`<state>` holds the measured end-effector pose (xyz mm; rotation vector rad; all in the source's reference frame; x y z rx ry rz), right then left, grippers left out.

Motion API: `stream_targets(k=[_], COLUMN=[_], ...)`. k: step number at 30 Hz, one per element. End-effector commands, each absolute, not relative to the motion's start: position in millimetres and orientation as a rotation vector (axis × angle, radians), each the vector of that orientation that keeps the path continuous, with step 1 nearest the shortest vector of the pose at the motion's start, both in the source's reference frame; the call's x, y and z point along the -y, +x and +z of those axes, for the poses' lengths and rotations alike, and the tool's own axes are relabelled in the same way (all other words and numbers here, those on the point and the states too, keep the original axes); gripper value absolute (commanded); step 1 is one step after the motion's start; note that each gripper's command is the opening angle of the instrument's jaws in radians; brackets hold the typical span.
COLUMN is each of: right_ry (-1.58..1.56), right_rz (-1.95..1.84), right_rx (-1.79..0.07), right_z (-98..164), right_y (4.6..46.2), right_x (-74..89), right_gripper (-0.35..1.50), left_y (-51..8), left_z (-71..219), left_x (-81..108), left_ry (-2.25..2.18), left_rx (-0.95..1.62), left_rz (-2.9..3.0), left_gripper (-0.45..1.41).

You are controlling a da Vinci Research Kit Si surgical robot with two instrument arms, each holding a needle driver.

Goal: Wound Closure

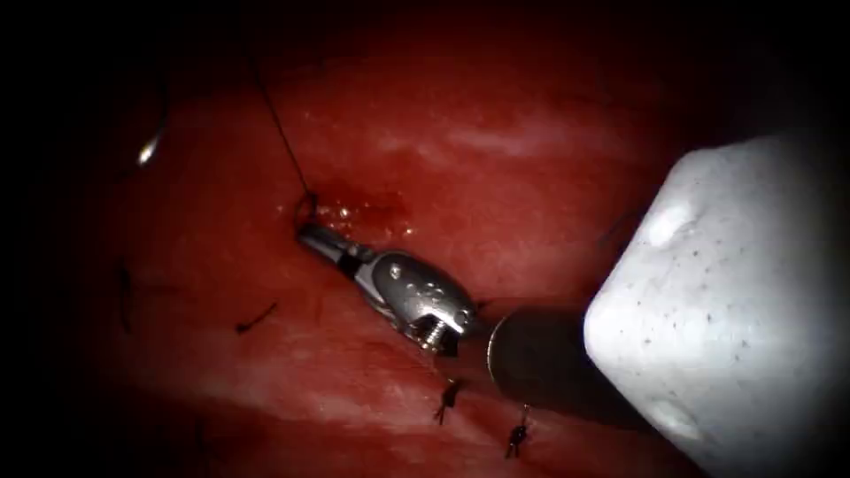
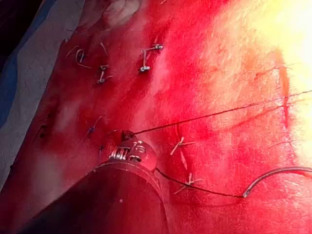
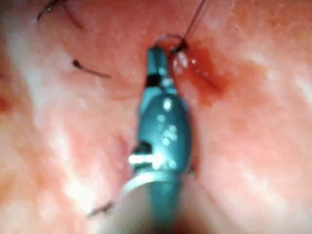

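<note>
Right tool (image 1: pixel 304 234), fingers (image 1: pixel 320 241) closed on thread (image 1: pixel 282 133), needle (image 2: pixel 278 170) off tissue (image 1: pixel 531 177)

The endoscope view was dim, dark at its edges, with small glints on wet tissue (image 1: pixel 531 177). Strong glare whitened one wrist view; the other was soft and blurred.

Dark surround, one strong light.

In the endoscope view the light falls off to black around the edges. In the left wrist view a pale grey cloth (image 2: pixel 29 83) with a blue stripe (image 2: pixel 17 68) lies beside the meat, and a bright yellow-white glare (image 2: pixel 292 24) washes out one corner.
</note>
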<state>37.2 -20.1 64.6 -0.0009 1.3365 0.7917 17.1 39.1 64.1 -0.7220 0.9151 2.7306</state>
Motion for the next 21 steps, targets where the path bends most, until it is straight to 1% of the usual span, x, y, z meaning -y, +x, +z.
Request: stream_targets(k=[1,11,21], right_ry=[0.010,0.024,0.047], right_rz=[0.787,0.772,0.759], right_rx=[-1.331,-1.321,-1.310], right_z=[64.8,64.8,64.1], right_y=[37.9,37.6,37.8], right_x=[21.4,22.7,24.6], right_gripper=[-0.35,-0.35,-0.35], left_y=[16.9,17.8,20.1], left_z=[64.7,66.2,67.8], left_x=[-39.8,-42.7,-46.3], left_ry=[-0.724,-0.706,-0.632], left_rx=[-0.921,-0.925,-0.965], left_rz=[2.730,2.725,2.727], left_gripper=[-0.45,-0.45,-0.45])
